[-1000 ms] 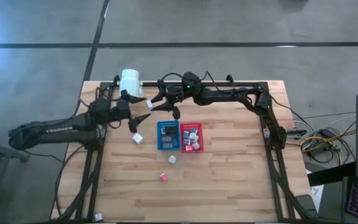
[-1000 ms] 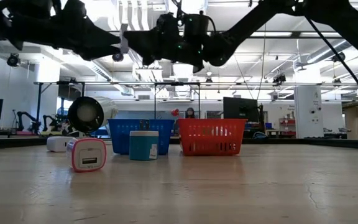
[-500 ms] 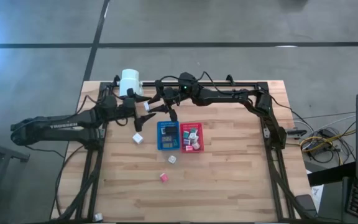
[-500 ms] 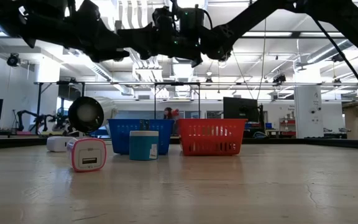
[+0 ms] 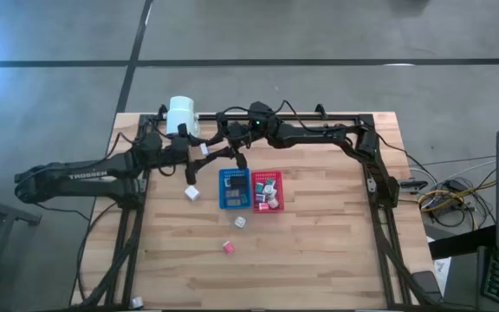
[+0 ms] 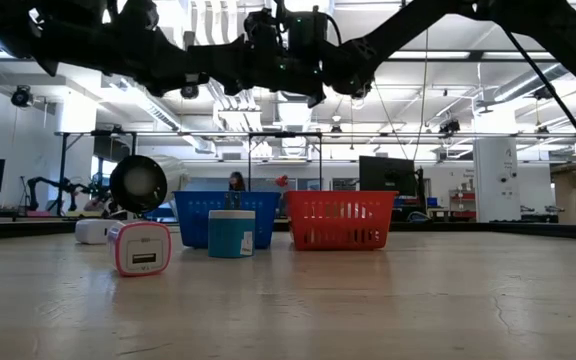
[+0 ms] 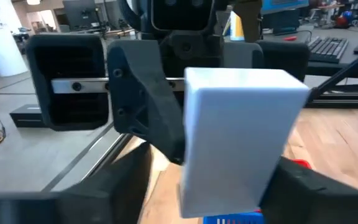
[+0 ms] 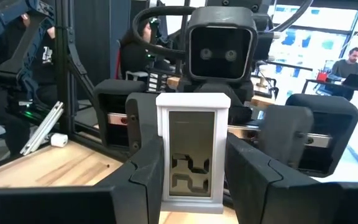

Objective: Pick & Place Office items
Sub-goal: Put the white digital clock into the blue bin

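Note:
A white block (image 5: pixel 204 147) with a dark panel on one face (image 8: pixel 188 163) is held upright in the air over the table's far left part. My right gripper (image 8: pixel 194 180) is shut on it. My left gripper (image 7: pixel 229 190) faces it from the left, open, one finger (image 7: pixel 120 186) standing clear of the block. Loose cubes rest on the table: a white one (image 5: pixel 192 192), a teal-and-white one (image 5: pixel 241 222) and a pink one (image 5: pixel 228 247). More items lie in the blue tray (image 5: pixel 223 201) and the red tray (image 5: pixel 277 204). My right gripper pinches the white block between its two fingers, one finger (image 8: pixel 143 174) on each side face, low on the block (image 8: pixel 166 186). The fingers come in level from the table's right. The block stands upright in the hold, lifted clear of the table.
A big white cylinder (image 5: pixel 181 114) lies at the far left edge, just behind the two grippers. The trays sit side by side at the table's middle. A small white thing (image 5: pixel 137 302) sits at the near left corner. Bare wood stretches to the right and near sides.
My left gripper has moved slightly to the right, closing in on the white block until its fingers stand around it. My right gripper has shifted slightly left, and the block has stayed almost in place.

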`<state>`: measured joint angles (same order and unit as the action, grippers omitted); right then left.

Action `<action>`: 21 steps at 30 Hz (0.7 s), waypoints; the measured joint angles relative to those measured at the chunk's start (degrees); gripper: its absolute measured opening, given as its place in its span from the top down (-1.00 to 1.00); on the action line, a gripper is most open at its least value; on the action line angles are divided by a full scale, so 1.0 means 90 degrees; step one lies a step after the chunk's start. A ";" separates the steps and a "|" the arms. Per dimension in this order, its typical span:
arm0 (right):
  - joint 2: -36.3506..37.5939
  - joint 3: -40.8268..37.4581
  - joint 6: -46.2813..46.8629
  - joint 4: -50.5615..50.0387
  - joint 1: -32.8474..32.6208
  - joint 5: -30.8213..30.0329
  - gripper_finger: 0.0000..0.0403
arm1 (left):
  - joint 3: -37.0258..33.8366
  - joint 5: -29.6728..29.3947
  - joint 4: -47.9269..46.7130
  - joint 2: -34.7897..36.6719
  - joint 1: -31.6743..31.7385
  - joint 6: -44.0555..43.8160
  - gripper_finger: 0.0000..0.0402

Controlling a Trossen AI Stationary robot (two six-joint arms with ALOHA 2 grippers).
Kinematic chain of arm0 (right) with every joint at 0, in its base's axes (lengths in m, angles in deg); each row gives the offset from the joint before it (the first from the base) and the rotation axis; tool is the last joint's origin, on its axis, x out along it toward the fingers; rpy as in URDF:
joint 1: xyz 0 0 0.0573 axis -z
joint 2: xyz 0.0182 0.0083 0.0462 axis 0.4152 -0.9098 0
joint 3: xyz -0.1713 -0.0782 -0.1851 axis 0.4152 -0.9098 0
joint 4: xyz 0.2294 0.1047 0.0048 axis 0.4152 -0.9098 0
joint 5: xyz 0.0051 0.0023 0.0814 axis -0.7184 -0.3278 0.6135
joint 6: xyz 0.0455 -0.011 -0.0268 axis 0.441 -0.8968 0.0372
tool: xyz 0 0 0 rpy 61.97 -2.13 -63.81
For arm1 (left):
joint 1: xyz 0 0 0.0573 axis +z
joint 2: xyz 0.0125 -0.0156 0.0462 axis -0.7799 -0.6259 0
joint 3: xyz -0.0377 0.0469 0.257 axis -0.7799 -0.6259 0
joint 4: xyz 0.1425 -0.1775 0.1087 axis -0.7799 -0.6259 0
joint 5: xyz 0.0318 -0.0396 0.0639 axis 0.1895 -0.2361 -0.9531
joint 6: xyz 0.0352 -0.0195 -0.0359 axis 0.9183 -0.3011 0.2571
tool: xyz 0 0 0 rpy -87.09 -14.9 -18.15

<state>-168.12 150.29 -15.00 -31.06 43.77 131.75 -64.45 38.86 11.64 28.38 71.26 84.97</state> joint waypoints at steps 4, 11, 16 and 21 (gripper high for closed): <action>0.0002 0.0002 0.0007 -0.0039 0.0005 -0.0032 0.38 | 0.0000 0.0100 -0.0020 0.0000 0.0000 0.0080 0.21; 0.0002 0.0002 -0.0048 -0.0053 0.0005 -0.0036 0.38 | -0.0002 0.0104 -0.0029 0.0000 -0.0005 0.0298 0.23; 0.0033 0.0002 0.0355 -0.0065 0.0087 0.0081 0.16 | -0.0002 0.0140 -0.0048 0.0006 -0.0005 0.0294 0.23; 0.0359 -0.0098 0.0902 -0.0066 0.0389 0.0397 -0.05 | -0.0002 0.0181 -0.0204 0.0305 -0.0001 0.0300 0.23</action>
<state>-164.89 149.40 -6.88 -31.65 47.27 135.32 -64.47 40.49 9.80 31.12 71.26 87.66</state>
